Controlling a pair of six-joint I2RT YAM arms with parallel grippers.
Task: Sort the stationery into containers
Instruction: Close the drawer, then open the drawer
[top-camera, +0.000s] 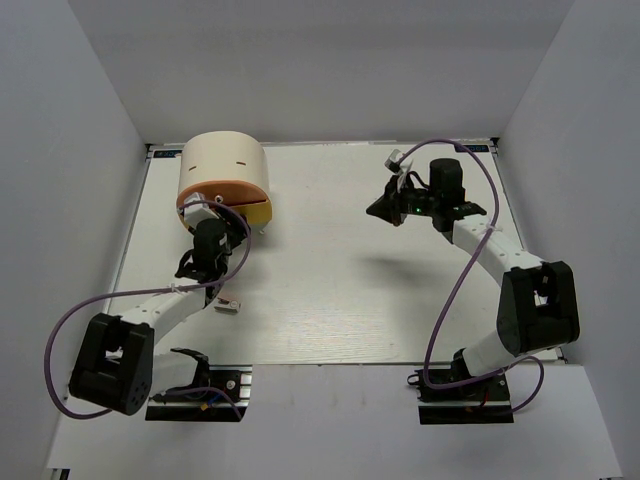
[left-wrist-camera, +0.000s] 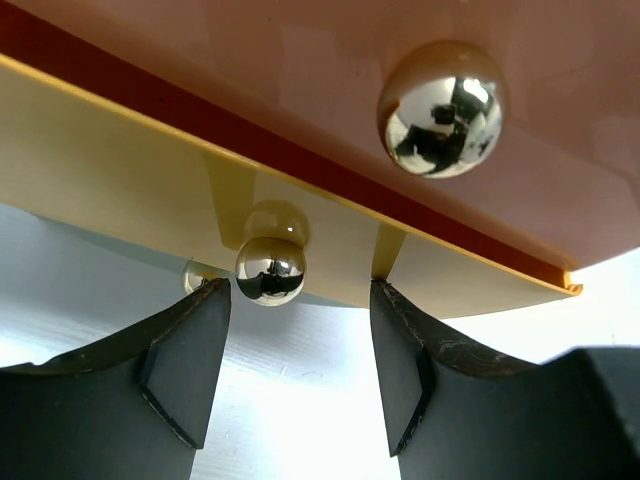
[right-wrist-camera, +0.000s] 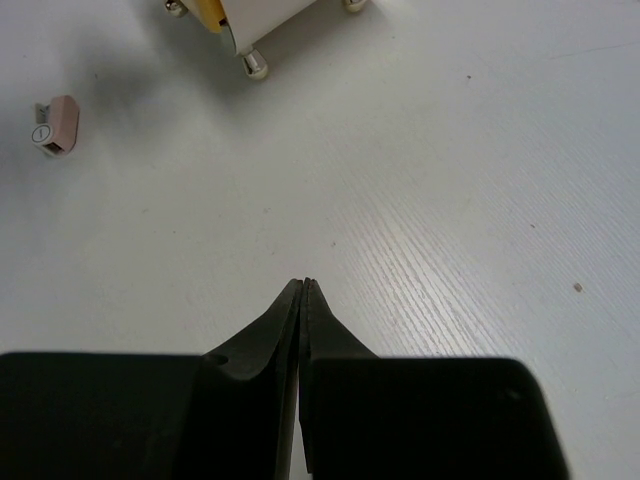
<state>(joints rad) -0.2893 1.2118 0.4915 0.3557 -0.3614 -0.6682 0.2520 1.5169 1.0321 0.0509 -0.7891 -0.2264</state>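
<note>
The cream half-cylinder box stands at the far left, with an orange drawer and a yellow drawer partly pulled out. My left gripper is open right at the drawers. In the left wrist view it is empty, with the yellow drawer's small metal knob just beyond the tips, near the left finger. The orange drawer's knob is above. A small grey-and-pink sharpener lies by the left arm and shows in the right wrist view. My right gripper is shut and empty, held above the table. No markers or pens are in view.
White walls enclose the table on three sides. The box's yellow drawer and metal feet show at the top of the right wrist view. The arm bases and cables sit at the near edge.
</note>
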